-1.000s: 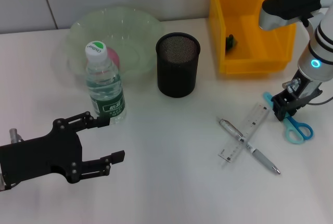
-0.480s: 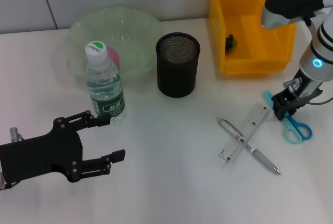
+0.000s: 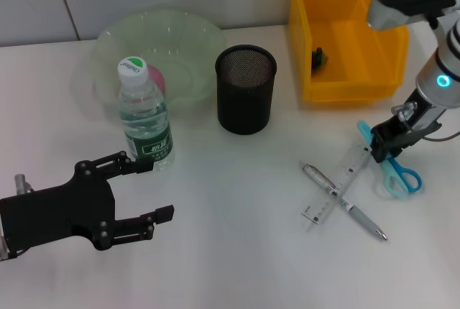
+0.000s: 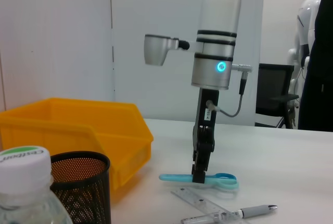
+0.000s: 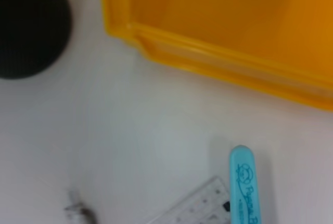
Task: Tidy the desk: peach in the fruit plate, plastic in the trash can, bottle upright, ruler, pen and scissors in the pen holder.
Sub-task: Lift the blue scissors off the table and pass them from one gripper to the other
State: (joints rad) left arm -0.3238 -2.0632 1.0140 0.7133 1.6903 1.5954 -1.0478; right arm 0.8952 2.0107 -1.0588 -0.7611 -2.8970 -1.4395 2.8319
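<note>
From the head view, the right gripper [image 3: 383, 144] was down on the scissors [image 3: 392, 169], clamped on them just beside the ruler [image 3: 338, 183], which lay crossed over the pen [image 3: 345, 203]. The left gripper [image 3: 147, 190] hung with fingers apart near the upright bottle [image 3: 144, 115]. The holder [image 3: 246, 88] stood between the plate [image 3: 159, 57] and the bin [image 3: 345, 29].

The left wrist view showed the scissors [image 4: 200, 178] lifted slightly off the table [image 4: 291, 172].

The right wrist view showed the scissors' [image 5: 248, 185] sheathed tip beside the ruler [image 5: 200, 203].

Head looks down; wrists view low, sharing the scissors [image 3: 389, 159].
</note>
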